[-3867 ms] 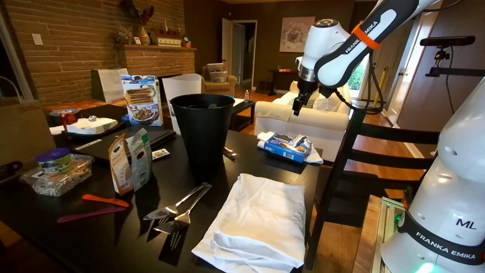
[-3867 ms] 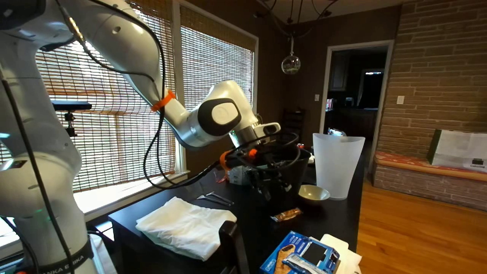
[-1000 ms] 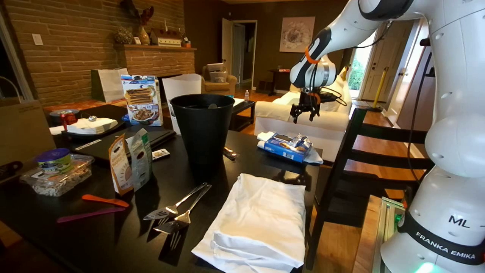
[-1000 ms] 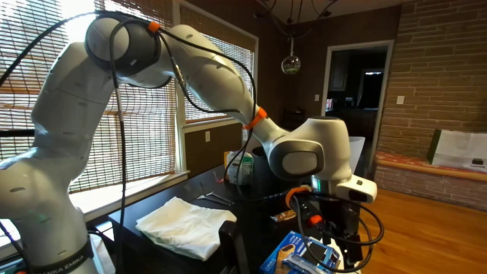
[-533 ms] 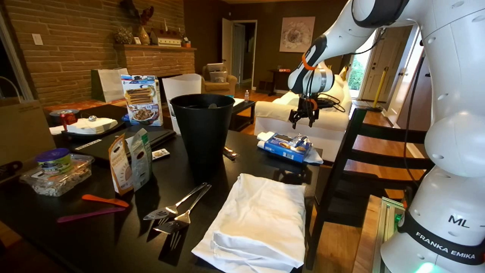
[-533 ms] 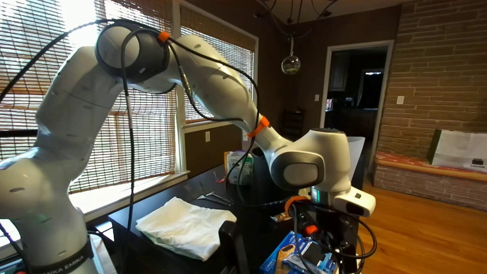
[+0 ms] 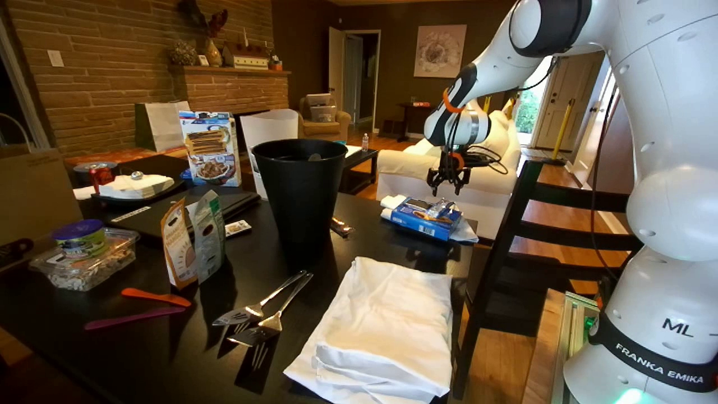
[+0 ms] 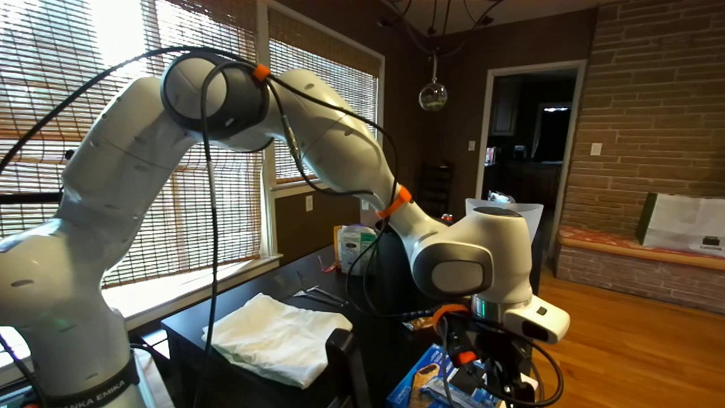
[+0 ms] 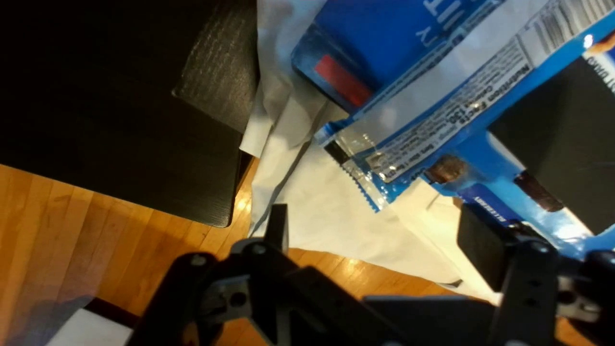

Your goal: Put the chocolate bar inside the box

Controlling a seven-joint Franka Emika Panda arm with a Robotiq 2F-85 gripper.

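The small blue box [image 7: 418, 221] lies flat near the table edge, with white crumpled flaps or paper around it; it also shows in an exterior view [image 8: 413, 378]. A blue-wrapped bar [image 9: 447, 110] lies slantwise on top of the box. A brown-wrapped bar [image 8: 419, 323] lies on the table by the black bin, partly hidden by the arm; it also shows in an exterior view [image 7: 342, 227]. My gripper [image 7: 446, 192] points down just above the box. In the wrist view its fingers [image 9: 379, 235] are wide apart and empty, with the blue-wrapped bar's crimped end just ahead of them.
A tall black bin [image 7: 297, 191] stands mid-table. A folded white cloth [image 7: 387, 325], metal serving utensils [image 7: 269, 314] and snack pouches [image 7: 179, 247] lie or stand nearer. A printed food box [image 7: 210, 148] stands behind. A dark chair [image 7: 510, 224] stands by the edge near the box.
The arm has swung from near the black bin to over the blue box, with the gripper turned downward. In the last second it has lowered a little. Box and bars have not moved.
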